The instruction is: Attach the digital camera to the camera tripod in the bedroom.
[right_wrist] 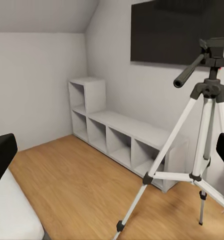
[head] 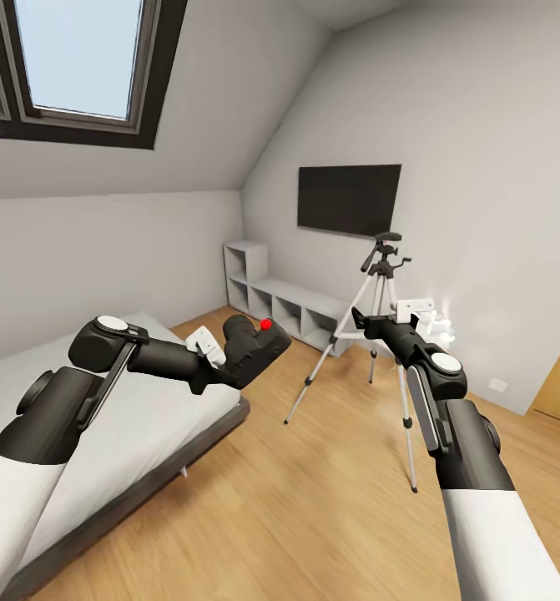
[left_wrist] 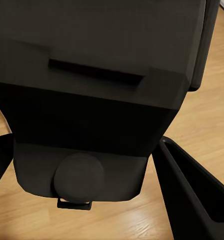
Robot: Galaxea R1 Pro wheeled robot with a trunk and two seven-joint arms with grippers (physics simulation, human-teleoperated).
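Both forearms fill the lower corners of the head view. Left gripper [head: 229, 367] is clamped on the camera [head: 254, 346], holding it in the air above the bed's [head: 129, 434] far corner, red dot up; in the left wrist view the camera body [left_wrist: 96, 85] sits right against the lens with a finger [left_wrist: 192, 195] on each side of it. Right gripper [head: 365, 321] reaches toward the tripod [head: 380, 334]; its fingers stand apart at either edge of the right wrist view, with nothing between them.

That tripod stands on the wood floor [head: 313, 501] in front of the shelf [head: 288, 305], below the TV [head: 349, 199], its pan head bare and its handle slanting toward the robot.

By my reading, the carrying step is in hand: the camera is grasped but well apart from the mount. Next, the left arm needs to travel across to the tripod and bring the camera's underside down squarely onto the pan head, clear of the handle. Whether the base must roll closer first I cannot tell.
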